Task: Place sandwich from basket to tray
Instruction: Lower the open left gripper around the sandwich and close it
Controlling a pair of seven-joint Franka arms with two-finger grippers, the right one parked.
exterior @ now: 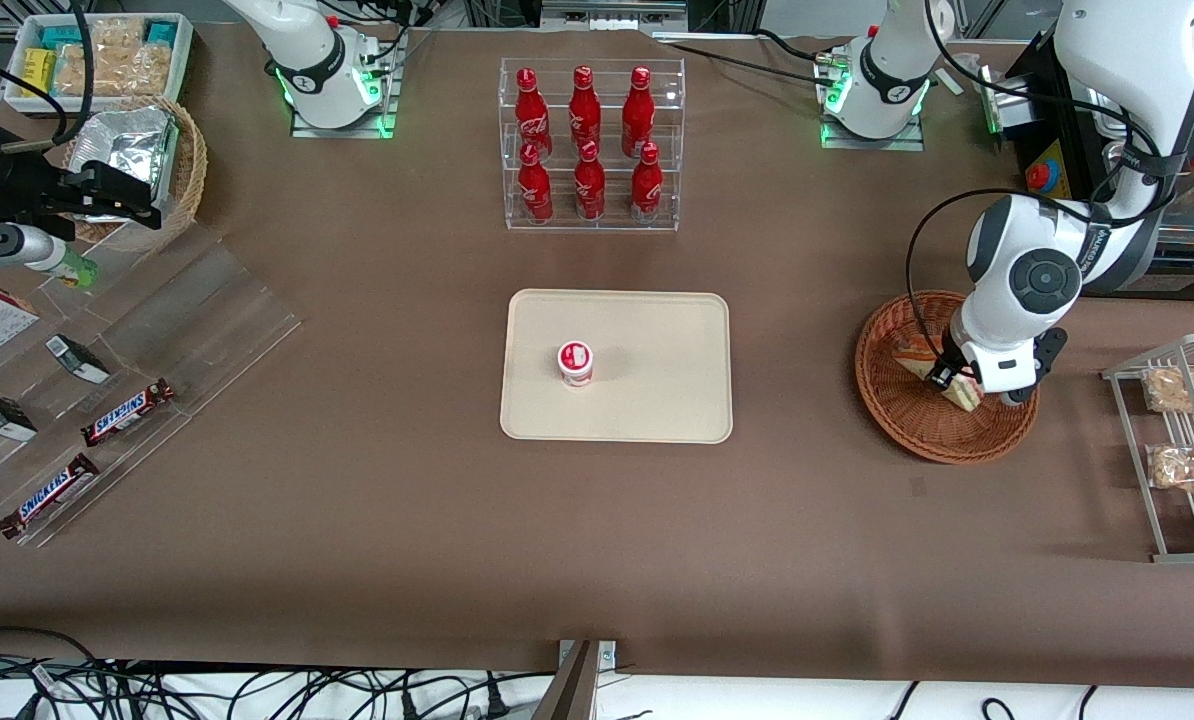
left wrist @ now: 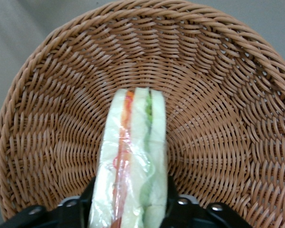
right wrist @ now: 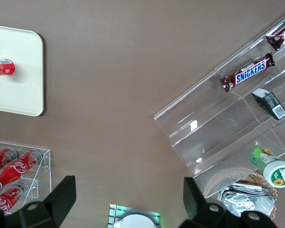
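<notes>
The tool (exterior: 965, 385) is down inside the basket (exterior: 917, 425), and its two fingers (left wrist: 173, 202) are pressed against the flat sides of the sandwich (left wrist: 135, 156), clamped on it. The sandwich stands on edge in the grip, wrapped in clear film, its red and green layers running lengthwise between pale bread slices. From the wrist camera its tip points toward the middle of the woven floor; whether it touches the weave or is just above it, I can't tell. From the front, the wedge (exterior: 957, 388) peeks out below the arm's white wrist, over the nearer part of the basket. The basket sits on the brown tabletop (exterior: 357, 520) toward the working arm's end. The tray (exterior: 657, 400) lies well apart at the middle, with a small red-and-white cup (exterior: 575, 362) standing on it. Farther from the camera than the tray, a clear rack of red bottles (exterior: 589, 145).
</notes>
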